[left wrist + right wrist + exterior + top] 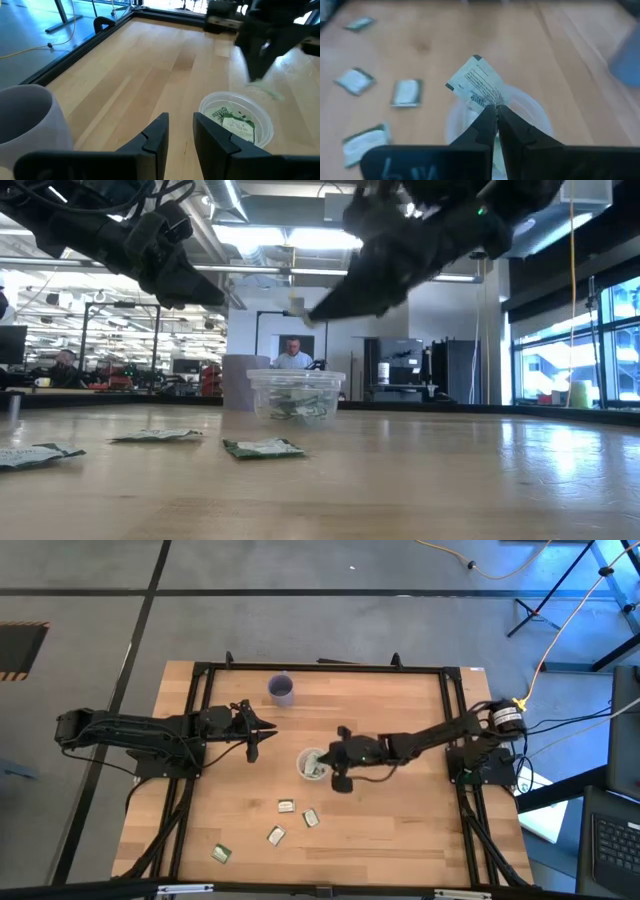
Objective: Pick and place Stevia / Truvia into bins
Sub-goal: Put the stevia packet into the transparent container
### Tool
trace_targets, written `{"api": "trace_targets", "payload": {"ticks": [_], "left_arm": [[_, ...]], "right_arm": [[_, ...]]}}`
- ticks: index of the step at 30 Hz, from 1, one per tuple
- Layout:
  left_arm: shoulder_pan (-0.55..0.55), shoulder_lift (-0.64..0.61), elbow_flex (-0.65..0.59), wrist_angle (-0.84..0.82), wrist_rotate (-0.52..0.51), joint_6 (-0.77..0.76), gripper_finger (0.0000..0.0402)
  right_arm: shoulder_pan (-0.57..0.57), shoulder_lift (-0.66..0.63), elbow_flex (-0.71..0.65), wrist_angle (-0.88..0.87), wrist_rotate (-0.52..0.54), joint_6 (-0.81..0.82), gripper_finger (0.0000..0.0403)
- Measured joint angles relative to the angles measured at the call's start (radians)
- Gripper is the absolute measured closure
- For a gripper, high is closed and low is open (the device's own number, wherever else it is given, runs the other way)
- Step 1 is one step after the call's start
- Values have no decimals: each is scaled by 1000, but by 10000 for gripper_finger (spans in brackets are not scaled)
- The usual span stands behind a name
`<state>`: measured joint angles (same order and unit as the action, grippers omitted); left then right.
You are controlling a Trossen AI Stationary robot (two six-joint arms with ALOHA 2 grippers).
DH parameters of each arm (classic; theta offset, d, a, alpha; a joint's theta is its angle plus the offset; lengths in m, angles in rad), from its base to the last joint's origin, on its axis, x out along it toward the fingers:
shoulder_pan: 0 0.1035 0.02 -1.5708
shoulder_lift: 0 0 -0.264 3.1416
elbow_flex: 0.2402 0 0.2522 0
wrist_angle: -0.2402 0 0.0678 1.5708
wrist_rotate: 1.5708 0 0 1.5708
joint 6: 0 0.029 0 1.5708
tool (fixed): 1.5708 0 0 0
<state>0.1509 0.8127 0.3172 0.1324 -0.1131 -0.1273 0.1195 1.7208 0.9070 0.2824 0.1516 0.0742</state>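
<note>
The bin is a clear plastic cup [312, 764] near the table's middle, with several green-and-white Stevia sachets inside [235, 121]. My right gripper [496, 107] hovers just above the cup [525, 117], shut on one sachet [476, 82]. The low view shows this gripper [312, 310] above the cup [296, 395]. My left gripper [256, 732] waits left of the cup, raised and open, its fingers [156, 135] holding nothing. More sachets [285, 806] [311, 818] [276, 835] [221, 853] lie flat on the near part of the table. My right gripper pinches the sachet between its two fingertips at one end [490, 101]. The fingers slant downward from the table's right side. The rest of the sachet sticks out beyond the fingertips, lifted clear over the cup's mouth.
A purple cup [282, 690] stands near the table's far edge, close to my left arm [25, 125]. A black frame [200, 670] runs round the table. In the low view, loose sachets [262, 447] [155, 436] lie on the near wood, and a person sits beyond the table.
</note>
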Motion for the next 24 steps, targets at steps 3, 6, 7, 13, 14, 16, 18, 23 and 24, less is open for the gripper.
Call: {"api": "trace_targets", "payload": {"ticks": [3,6,7,13,14,16,18,23,24], "left_arm": [[0,0,0,-1,0,0,318],[0,0,0,-1,-1,0,318],[0,0,0,-1,0,0,318],[0,0,0,-1,-1,-1,318],[0,0,0,1,-1,-1,318],[0,0,0,-1,-1,-1,318],[0,0,0,-1,-1,0,318],[0,0,0,-1,1,1,318],[0,0,0,-1,4,1,318]], "right_arm": [[-25,6,1,-50,-3,14,380],[-35,23,2,-50,-5,26,381],[-35,28,1,-51,-6,26,382],[-34,81,2,-39,-18,39,383],[-34,90,2,-32,-21,51,383],[-34,106,2,-30,-22,53,383],[-34,114,1,-32,-21,53,382],[-34,116,2,-25,-22,52,382],[-34,116,2,-22,-22,53,382]]}}
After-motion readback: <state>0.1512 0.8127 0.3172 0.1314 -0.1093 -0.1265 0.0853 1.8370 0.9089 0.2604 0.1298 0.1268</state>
